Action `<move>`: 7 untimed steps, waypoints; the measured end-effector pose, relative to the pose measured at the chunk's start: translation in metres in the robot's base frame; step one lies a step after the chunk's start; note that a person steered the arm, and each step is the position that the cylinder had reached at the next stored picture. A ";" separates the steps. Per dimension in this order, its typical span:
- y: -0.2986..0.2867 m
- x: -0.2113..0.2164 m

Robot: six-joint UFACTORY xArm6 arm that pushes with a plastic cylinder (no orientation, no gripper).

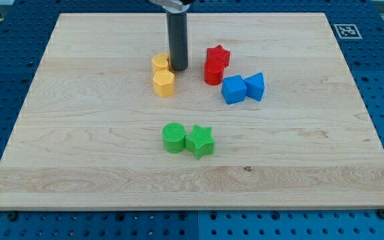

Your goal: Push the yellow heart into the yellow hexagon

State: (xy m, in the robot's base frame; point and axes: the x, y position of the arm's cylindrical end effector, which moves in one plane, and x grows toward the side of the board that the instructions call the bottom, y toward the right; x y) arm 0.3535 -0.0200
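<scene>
Green cylinder (173,137) and green star (200,141) sit nearest the camera, touching, low centre of the desk (79,167). Not involved.

Left to right further up: yellow heart (161,63) above yellow hexagon (164,84), the two touching or nearly so. Then my tip (179,69), just beside the heart on the view's right, close enough that contact can't be ruled out. Then red star (218,56) with a red cylinder-like block (213,72) below it, then blue cube (233,89) and blue triangular block (255,86), touching.

No pincer on this rig, only the rod, so nothing to report as released or clenched.

Judgement: task looks close to done or done; the heart already abuts the hexagon. If any gap remains, the tip is on the wrong side for a clean push. Better to go round to the heart's top edge and push toward the view's bottom, short stroke, centred on the heart so it doesn't spin off. Pushing from the current spot would shove the heart to the view's left, past the hexagon. Keep clear of the reds.
</scene>
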 end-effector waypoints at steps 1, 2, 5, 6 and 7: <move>0.006 -0.005; -0.009 -0.005; -0.028 -0.040; -0.057 -0.045; -0.041 -0.031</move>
State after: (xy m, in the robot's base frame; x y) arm 0.3221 -0.0610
